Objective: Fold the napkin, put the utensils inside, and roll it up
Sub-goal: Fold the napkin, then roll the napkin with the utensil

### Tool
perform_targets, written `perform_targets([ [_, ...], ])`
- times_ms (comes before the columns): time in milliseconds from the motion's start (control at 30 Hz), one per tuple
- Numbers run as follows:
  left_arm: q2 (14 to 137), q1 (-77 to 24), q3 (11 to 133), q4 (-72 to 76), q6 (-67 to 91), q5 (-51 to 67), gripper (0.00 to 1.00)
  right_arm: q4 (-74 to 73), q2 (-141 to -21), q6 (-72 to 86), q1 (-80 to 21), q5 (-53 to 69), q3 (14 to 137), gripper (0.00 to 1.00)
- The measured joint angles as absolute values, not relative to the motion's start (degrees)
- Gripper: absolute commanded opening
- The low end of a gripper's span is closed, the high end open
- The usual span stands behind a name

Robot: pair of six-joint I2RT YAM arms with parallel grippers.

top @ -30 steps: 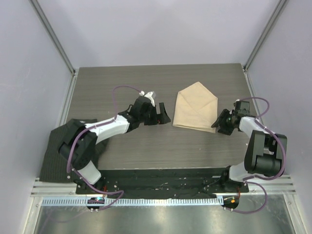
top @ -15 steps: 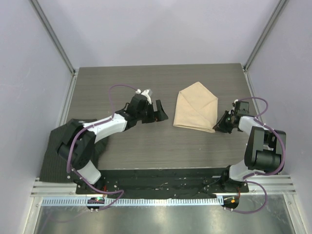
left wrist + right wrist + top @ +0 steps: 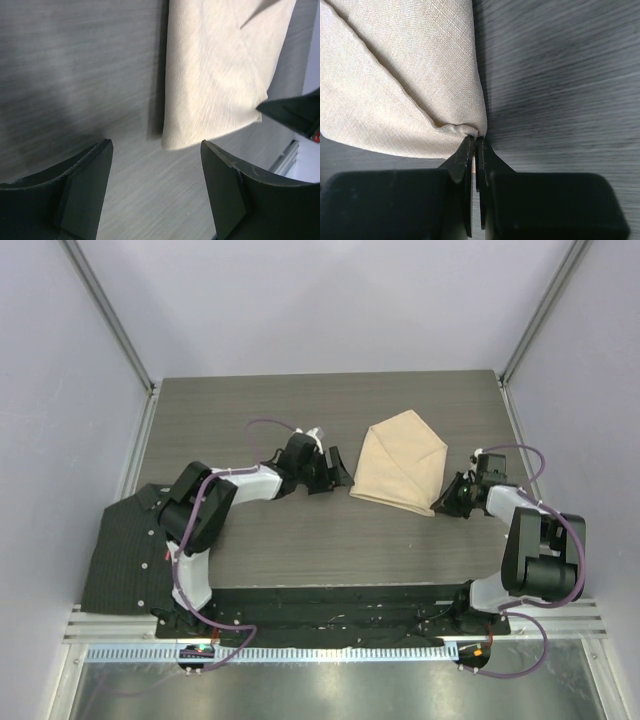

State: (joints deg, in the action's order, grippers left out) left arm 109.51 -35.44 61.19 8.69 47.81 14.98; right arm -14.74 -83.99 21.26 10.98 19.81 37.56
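The beige napkin (image 3: pixel 402 462) lies folded into a pointed, envelope-like shape right of the table's middle. My right gripper (image 3: pixel 447 498) is at its near right corner. In the right wrist view the jaws (image 3: pixel 476 137) are shut, pinching the puckered corner of the napkin (image 3: pixel 395 75). My left gripper (image 3: pixel 335 472) is open just left of the napkin's near left corner. In the left wrist view that corner of the napkin (image 3: pixel 220 75) lies a little beyond my open gripper (image 3: pixel 156 145), not touching the fingers. No utensils are in view.
A dark ribbed cloth (image 3: pixel 125 550) lies at the table's near left corner, partly under the left arm. The wood-grain table (image 3: pixel 300 540) is walled at the left, right and back. The right gripper's tip (image 3: pixel 295 112) shows at the right edge of the left wrist view.
My right gripper has shut on the napkin's near right corner. My left arm has swung right, bringing its open gripper closer to the napkin and uncovering more of the dark cloth.
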Motion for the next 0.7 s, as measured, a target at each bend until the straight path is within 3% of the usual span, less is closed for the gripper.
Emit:
perform_targets([
  [700,114.9,-37.9,66.2,10.3,48.3,17.2,0.53,-14.8,-82.8,21.6,10.6,20.6,36.3,0.01],
])
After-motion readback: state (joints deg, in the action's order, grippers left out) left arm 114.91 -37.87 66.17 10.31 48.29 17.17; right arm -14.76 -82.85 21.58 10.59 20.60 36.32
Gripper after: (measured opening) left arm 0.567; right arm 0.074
